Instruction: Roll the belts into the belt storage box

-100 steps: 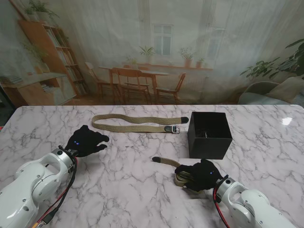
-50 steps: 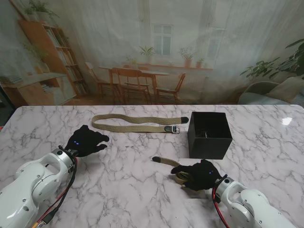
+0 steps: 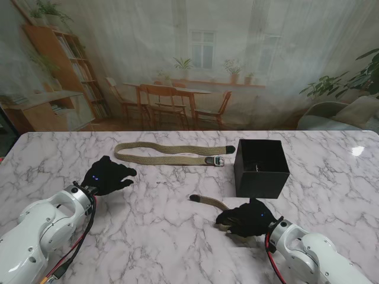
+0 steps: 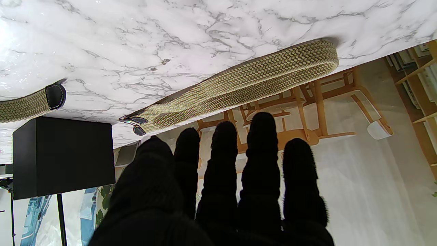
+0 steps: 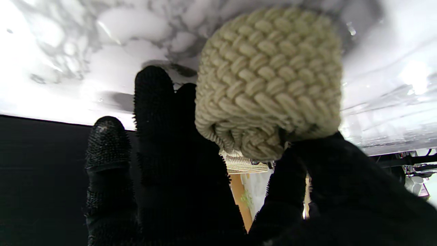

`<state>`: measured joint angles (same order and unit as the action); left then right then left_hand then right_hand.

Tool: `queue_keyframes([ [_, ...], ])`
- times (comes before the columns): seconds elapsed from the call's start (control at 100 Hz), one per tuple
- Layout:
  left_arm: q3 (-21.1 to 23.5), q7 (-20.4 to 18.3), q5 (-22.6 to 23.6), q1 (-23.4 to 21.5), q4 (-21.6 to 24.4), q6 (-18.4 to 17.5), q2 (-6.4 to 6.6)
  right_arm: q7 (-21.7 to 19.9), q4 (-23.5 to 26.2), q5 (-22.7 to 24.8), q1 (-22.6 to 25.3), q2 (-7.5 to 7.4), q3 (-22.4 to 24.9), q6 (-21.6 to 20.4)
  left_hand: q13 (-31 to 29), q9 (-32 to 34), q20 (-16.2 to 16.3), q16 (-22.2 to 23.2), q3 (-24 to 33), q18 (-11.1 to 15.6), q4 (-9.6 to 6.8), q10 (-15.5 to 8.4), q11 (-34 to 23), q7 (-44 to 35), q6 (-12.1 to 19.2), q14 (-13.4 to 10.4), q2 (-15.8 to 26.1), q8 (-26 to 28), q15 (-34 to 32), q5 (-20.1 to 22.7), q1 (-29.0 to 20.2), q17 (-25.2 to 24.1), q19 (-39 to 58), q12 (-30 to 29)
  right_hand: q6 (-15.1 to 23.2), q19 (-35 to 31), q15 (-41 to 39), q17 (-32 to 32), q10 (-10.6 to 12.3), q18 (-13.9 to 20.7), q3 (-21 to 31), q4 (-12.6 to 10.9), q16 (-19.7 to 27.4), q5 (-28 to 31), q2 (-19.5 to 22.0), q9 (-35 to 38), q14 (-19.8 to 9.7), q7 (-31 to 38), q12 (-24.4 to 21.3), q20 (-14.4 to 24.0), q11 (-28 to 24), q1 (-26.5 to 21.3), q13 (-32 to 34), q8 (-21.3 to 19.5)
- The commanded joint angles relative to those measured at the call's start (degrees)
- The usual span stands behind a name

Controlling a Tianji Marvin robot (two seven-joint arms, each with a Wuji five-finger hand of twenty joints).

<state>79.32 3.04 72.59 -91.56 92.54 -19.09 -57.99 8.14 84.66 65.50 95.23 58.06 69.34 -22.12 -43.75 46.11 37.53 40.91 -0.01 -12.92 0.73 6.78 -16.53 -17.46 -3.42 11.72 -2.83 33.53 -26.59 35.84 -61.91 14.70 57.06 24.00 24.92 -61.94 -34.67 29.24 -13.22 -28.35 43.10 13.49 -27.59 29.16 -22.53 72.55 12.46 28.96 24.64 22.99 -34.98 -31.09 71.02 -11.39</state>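
While the left hand [image 3: 109, 175] hovers idle with fingers apart, the right hand [image 3: 246, 218] has stayed in place, holding its coiled belt [image 5: 269, 82] near the box [image 3: 261, 168]; the tail is about as long as before.

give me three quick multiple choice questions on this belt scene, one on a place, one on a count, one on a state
1. Where does the flat belt lie relative to the black box?
A. to its left
B. inside it
C. to its right

2. How many belts are in view?
A. one
B. two
C. three

3. What is the right hand doing?
A. resting open
B. gripping the box
C. holding a partly rolled belt

Answers: 1 A, the stand view shows its buckle end just left of the box. 2 B, one flat, one being rolled. 3 C, the wrist view shows the coil between its fingers.
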Motion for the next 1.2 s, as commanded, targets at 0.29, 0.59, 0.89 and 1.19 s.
queue_keyframes([
  [0.29, -0.25, -0.51, -0.02, 0.23, -0.26, -0.04, -0.06, -4.36, -0.76, -3.42, 1.0, 0.38, -0.11, 0.91, -0.21, 1.3, -0.46, -0.12, -0.83, -1.51, 0.63, 1.12, -0.77, 0.41, 0.74, 1.12, 3.26, -0.67, -0.28, -1.08, -2.62, -0.62, -0.47, 0.36, -6.11, 1.7, 9.02, -3.22, 12.23, -0.53, 14.27, -7.17, 1.44, 23.91, 6.66, -0.39, -8.4, 18.09, -1.19, 1.44, 0.01, -13.14, -4.4, -11.86],
  [0.59, -0.26, -0.11, 0.0, 0.27, -0.42, -0.01, -0.07, -4.49, -1.77, -3.56, 0.48, 0.34, -0.52, 1.71, -0.12, 1.27, -0.45, -0.1, -0.88, -1.47, 0.66, 1.17, -0.75, 0.42, 0.55, 1.31, 3.46, -0.76, -0.3, -1.15, -2.57, -0.63, -0.47, 0.35, -21.06, 0.45, 12.93, -3.24, 11.34, 2.33, 11.68, -3.49, 3.84, 17.38, 0.43, -4.01, -8.48, 19.12, -5.92, -0.57, 8.78, 12.3, -8.08, -4.65],
  [0.89, -0.27, 0.02, -0.01, 0.26, -0.47, 0.03, -0.08, -11.44, 0.07, -5.53, 1.16, -0.08, 0.98, 0.3, -0.11, 1.23, -0.42, -0.08, -0.91, -1.46, 0.69, 1.2, -0.71, 0.46, 0.23, 1.24, 3.67, -0.82, -0.35, -1.18, -2.52, -0.59, -0.4, 0.34, -28.71, 1.62, 19.02, -4.95, 5.85, 5.27, 10.29, -8.24, 7.44, 1.92, -1.12, -26.06, -7.17, 5.59, -12.69, -1.92, 18.64, 17.67, -17.35, -10.33],
  [1.19, -0.11, 0.26, 0.08, 0.14, -0.45, 0.01, -0.09, -22.68, 5.88, -11.32, 3.08, -0.52, 3.94, 0.71, -0.1, 1.22, -0.44, -0.09, -0.87, -1.49, 0.66, 1.21, -0.73, 0.54, -0.2, 1.25, 3.77, -0.86, -0.34, -1.24, -2.57, -0.66, -0.47, 0.34, -35.08, 2.53, 22.39, -4.65, 0.38, 9.52, 21.97, -11.37, 12.81, -2.18, -5.26, -34.23, -3.87, -2.23, -16.15, -7.26, 24.58, 15.33, -23.03, -9.69],
])
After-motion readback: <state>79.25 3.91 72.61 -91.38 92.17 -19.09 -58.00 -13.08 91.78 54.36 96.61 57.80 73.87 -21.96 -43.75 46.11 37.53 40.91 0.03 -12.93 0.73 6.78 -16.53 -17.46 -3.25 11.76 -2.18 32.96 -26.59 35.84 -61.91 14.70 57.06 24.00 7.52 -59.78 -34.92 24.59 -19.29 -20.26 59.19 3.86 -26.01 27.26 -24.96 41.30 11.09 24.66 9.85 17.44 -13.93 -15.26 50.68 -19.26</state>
